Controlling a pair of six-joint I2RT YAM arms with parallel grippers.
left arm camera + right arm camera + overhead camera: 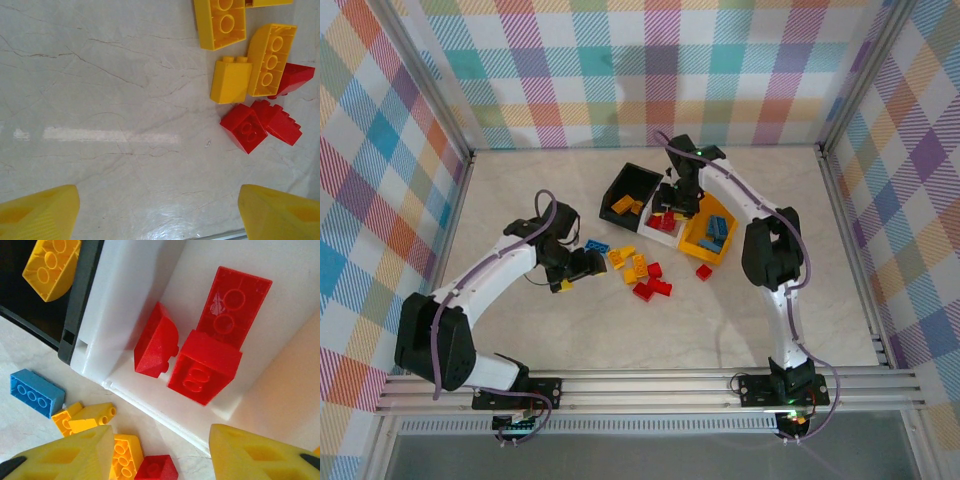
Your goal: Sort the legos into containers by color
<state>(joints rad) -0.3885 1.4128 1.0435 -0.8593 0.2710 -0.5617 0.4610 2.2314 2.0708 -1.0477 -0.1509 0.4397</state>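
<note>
Three joined bins stand mid-table: black [642, 180], white [654, 237] and yellow-orange [692, 242]. Yellow legos [623, 205] lie in the black one and blue legos [717, 228] in the yellow-orange one. The white bin [115, 300] holds three red bricks [205, 367]. My right gripper [160, 455] hangs open over the white bin's near wall, nothing between its fingers [65, 455]. My left gripper [160, 215] is open over bare table, left of the loose pile. Yellow bricks [231, 80] and red bricks [246, 129] lie beyond it to the right.
Loose on the table in front of the bins are a blue brick [597, 245], yellow bricks [638, 265], red bricks [650, 289] and a lone red brick [704, 272]. The black bin [82, 305] holds two yellow bricks [50, 262]. Checked walls enclose the table.
</note>
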